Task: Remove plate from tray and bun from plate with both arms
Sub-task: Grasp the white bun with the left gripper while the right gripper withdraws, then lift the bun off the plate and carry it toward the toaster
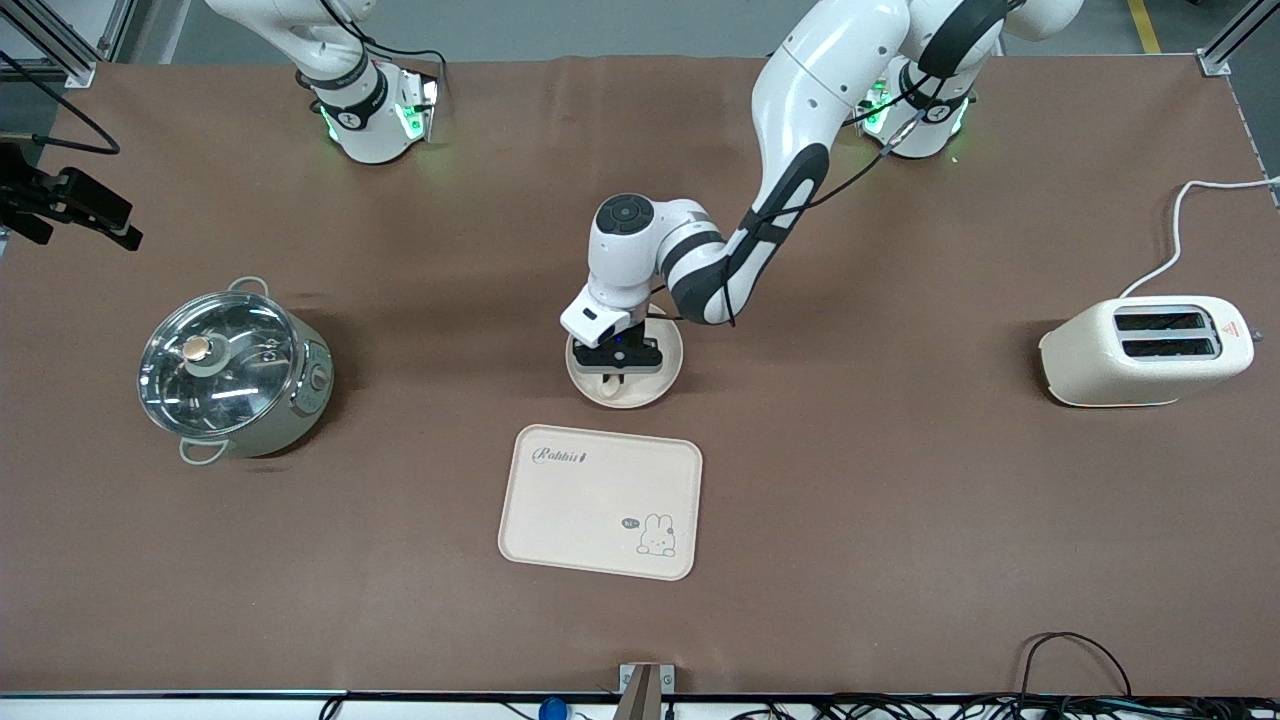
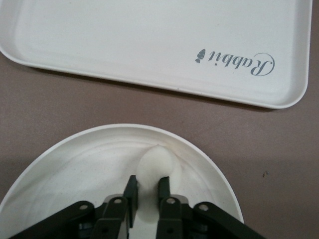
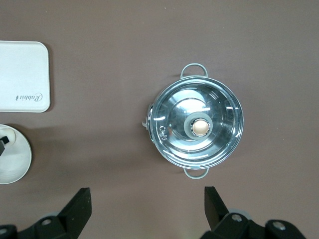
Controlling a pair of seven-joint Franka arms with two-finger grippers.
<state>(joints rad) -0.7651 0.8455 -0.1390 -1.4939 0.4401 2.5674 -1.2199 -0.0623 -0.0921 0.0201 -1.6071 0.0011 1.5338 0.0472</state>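
Observation:
The round cream plate (image 1: 645, 393) stands on the table, off the tray and farther from the front camera than it. The cream tray (image 1: 590, 500) with "Rabbit" lettering holds nothing. My left gripper (image 1: 618, 372) is down over the plate. In the left wrist view its gripper (image 2: 147, 180) is shut on the pale bun (image 2: 154, 160), one finger on each side, over the plate (image 2: 75, 164). I cannot tell if the bun still touches the plate. The tray's edge (image 2: 149, 40) lies just past the plate. My right gripper (image 3: 147, 194) is open and empty, high over bare table beside the pot.
A steel pot with a glass lid (image 1: 232, 368) stands toward the right arm's end; it also shows in the right wrist view (image 3: 196, 127). A cream toaster (image 1: 1150, 350) with a white cord stands toward the left arm's end. Brown table surrounds the tray.

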